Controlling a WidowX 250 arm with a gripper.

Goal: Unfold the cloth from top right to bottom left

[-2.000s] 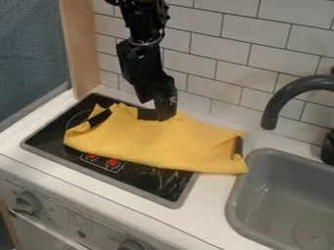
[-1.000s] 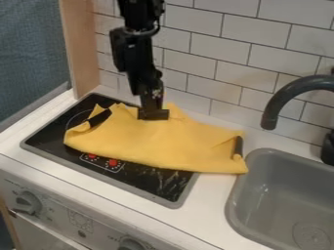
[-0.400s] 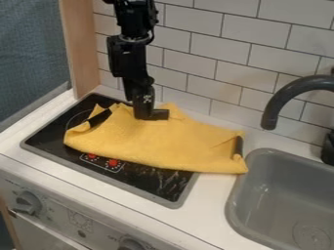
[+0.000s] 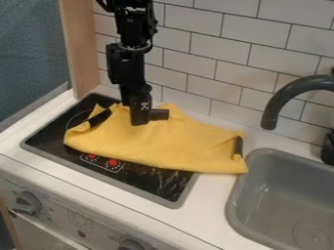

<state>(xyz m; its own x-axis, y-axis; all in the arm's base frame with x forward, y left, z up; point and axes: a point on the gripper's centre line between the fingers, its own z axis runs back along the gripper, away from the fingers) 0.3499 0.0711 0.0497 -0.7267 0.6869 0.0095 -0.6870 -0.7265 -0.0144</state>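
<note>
The gripper (image 4: 139,119) hangs down over the back edge of the yellow cloth (image 4: 166,144), left of the cloth's middle, its lower end in front of part of that edge. The cloth lies folded and wrinkled across the black stovetop, its right end reaching onto the white counter. Raised, crumpled corners stand at its back left. Dark patches show at its left end, at its right end and just right of the gripper. Whether the gripper touches the cloth I cannot tell.
The black stovetop (image 4: 143,185) extends in front of the cloth. A grey sink (image 4: 281,195) with a dark faucet (image 4: 287,97) stands at the right. Behind is a tiled wall (image 4: 215,63), with a wooden post (image 4: 79,49) at the back left.
The gripper has moved left along the cloth's back edge, then slightly toward the camera, uncovering the dark patch to its right. The cloth has not visibly moved.
</note>
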